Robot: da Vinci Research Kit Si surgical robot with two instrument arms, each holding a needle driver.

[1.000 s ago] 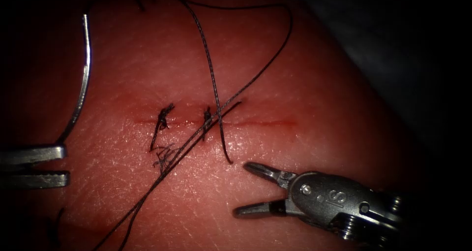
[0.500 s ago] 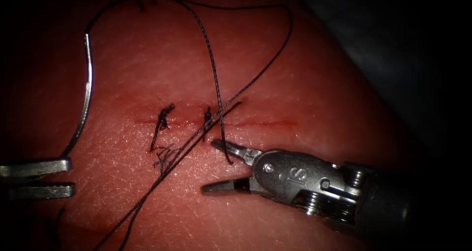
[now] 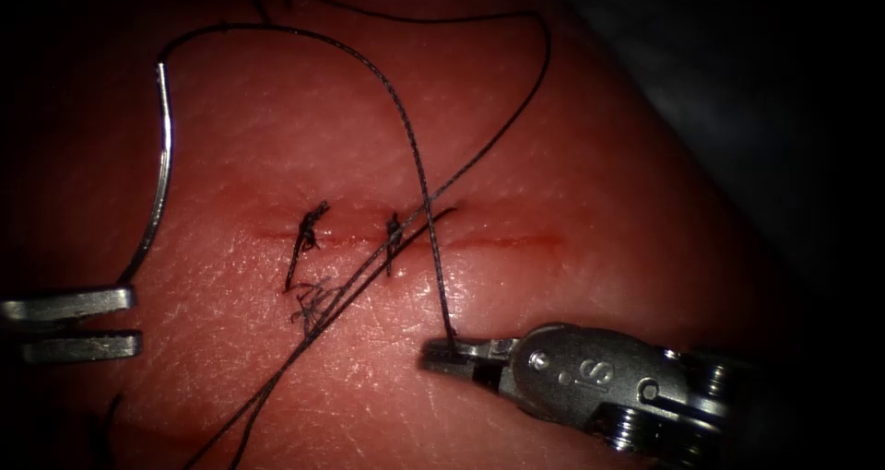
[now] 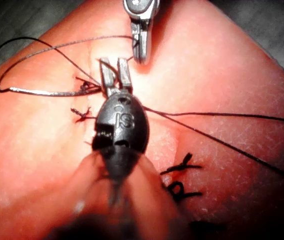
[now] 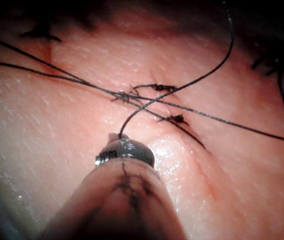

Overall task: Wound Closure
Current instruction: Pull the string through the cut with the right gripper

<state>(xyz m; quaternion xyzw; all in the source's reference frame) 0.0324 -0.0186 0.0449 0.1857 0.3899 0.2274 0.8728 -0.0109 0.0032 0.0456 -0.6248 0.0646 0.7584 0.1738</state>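
Endoscope view: light pools on centre of tissue (image 3: 572,157), falls off to black at edges & corners. Wet glare near cut (image 3: 498,241). Wrist views: near shafts blurred, tissue beyond sharp w/ specular sparkle.

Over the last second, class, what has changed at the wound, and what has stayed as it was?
The right tool moved left to the needle's thread where it comes out of the skin, closed its open jaws on it and drew it down, below the cut. The left tool holds the needle near one end, clear of the tissue, left of the cut, as before. Two finished stitches unchanged.

Suturing bench: stitched tissue (image 3: 553,157)
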